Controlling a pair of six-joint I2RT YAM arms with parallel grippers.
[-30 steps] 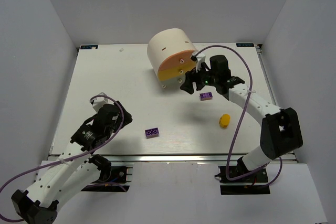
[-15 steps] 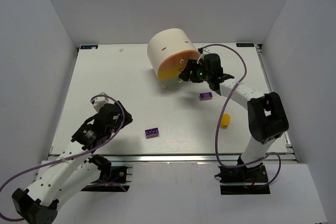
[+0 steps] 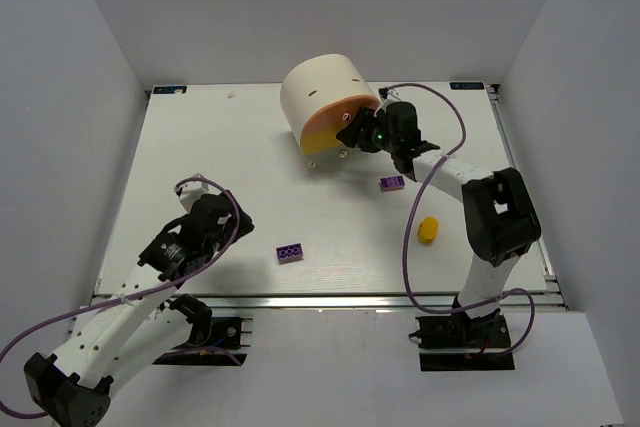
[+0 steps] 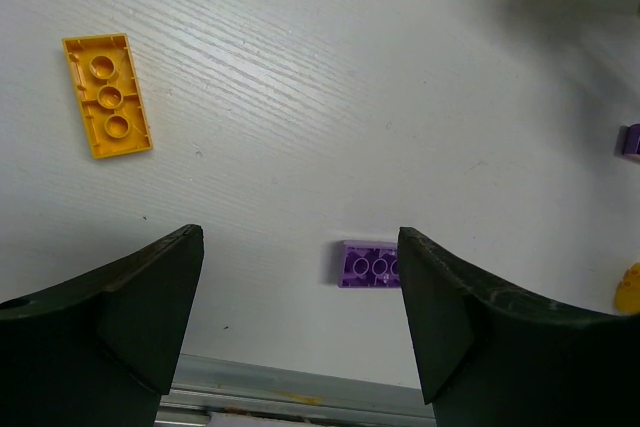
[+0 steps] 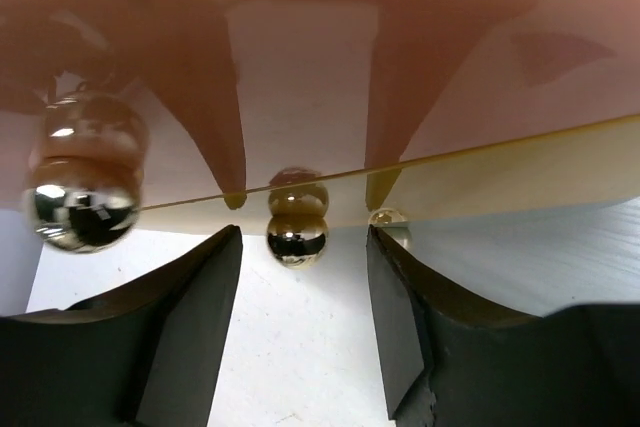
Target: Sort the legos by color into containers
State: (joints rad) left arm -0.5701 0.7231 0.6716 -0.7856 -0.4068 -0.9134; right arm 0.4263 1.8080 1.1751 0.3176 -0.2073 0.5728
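Note:
The cream cabinet (image 3: 322, 95) stands at the back middle, its peach drawer (image 3: 333, 119) and yellow drawer (image 3: 328, 139) facing front-right. My right gripper (image 3: 351, 135) is open at the drawer fronts; in the right wrist view its fingers (image 5: 195, 307) flank a shiny knob (image 5: 297, 234) without touching it. Purple legos lie in the middle (image 3: 391, 182) and nearer the front (image 3: 290, 251). A yellow lego (image 3: 427, 230) lies at the right. My left gripper (image 4: 300, 287) is open and empty over the table, the near purple lego (image 4: 368, 264) just beyond it. An orange flat lego (image 4: 108, 95) lies left. No green legos show.
A second, larger knob (image 5: 80, 197) shows at the left of the right wrist view. The table's metal front edge (image 4: 300, 397) lies right below my left gripper. White walls close in the table on three sides.
My right gripper has moved left and back closer in to the cabinet's drawer fronts, where it now flanks a knob. My left arm has barely moved.

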